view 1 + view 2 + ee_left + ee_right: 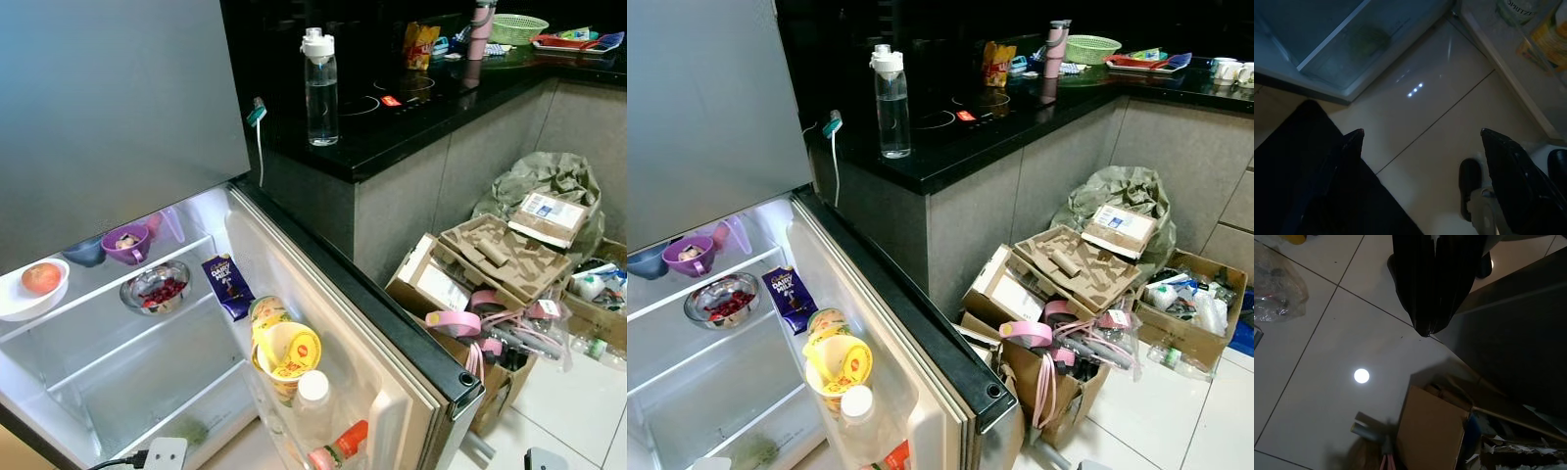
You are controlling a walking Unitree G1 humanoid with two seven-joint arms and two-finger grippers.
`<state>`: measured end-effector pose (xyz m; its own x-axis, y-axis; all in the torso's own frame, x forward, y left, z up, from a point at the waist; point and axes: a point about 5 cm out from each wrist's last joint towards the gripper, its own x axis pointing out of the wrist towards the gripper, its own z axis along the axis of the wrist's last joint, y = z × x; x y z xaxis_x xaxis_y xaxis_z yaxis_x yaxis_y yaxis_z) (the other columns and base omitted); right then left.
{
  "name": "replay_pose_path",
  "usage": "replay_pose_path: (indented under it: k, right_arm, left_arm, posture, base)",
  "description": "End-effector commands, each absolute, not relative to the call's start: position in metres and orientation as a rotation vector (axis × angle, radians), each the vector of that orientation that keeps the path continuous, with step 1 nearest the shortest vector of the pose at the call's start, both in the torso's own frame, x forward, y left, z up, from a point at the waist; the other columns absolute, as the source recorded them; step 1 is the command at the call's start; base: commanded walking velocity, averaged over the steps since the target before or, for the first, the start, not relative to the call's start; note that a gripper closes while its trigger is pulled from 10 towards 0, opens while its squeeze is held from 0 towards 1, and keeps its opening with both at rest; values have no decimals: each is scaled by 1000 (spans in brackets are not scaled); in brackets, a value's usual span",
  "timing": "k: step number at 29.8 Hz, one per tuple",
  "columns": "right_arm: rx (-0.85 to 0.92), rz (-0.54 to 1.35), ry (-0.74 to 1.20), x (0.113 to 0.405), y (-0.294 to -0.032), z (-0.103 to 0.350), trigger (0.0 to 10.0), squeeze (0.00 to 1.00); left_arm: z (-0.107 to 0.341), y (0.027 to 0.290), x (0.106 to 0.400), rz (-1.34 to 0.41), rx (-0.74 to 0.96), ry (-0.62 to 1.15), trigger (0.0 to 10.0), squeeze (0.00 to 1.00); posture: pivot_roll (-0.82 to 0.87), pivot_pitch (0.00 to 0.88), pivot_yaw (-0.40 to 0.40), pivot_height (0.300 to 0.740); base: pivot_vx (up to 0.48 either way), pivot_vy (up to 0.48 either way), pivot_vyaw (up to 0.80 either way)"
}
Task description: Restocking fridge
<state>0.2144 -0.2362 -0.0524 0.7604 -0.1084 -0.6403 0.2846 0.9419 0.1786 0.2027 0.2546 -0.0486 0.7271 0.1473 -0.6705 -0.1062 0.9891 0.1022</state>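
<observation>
White bowl (24,299): cut off by the frame edge.
Red-capped bottle (343,446): lower part cropped.
Green item (1367,39): blurred behind drawer.

The fridge (118,98) is seen with its lower door (392,343) swung wide open, the lit shelves holding a white bowl with an apple (39,279), a purple cup (125,243), a metal bowl of red fruit (157,287) and a purple chocolate bar (227,284). On the black counter beside it, a clear water bottle (320,88) with a white cap is stood upright. In the door rack, a yellow tub (286,357) and a white-capped bottle (313,406) are lodged.
</observation>
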Motion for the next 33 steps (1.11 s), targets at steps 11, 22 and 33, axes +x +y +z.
replay_pose_path:
  k: [11, 22, 33]
  right_arm:
    - [278, -214, 689, 212, -233, -55, 10000, 0]
    - [277, -209, 691, 212, -233, -55, 10000, 0]
    - [278, -205, 686, 213, -232, -55, 10000, 0]
  left_arm:
    - [-54, 246, 196, 128, 30, 779, 10000, 0]
    - [-57, 249, 194, 132, 20, 800, 10000, 0]
    - [-58, 250, 192, 130, 19, 805, 10000, 0]
  posture:
    - [-83, 121, 28, 740]
    - [-85, 115, 27, 740]
    - [-87, 110, 28, 740]
  base:
    - [-124, 0, 0]
    - [-338, 0, 0]
    - [-349, 0, 0]
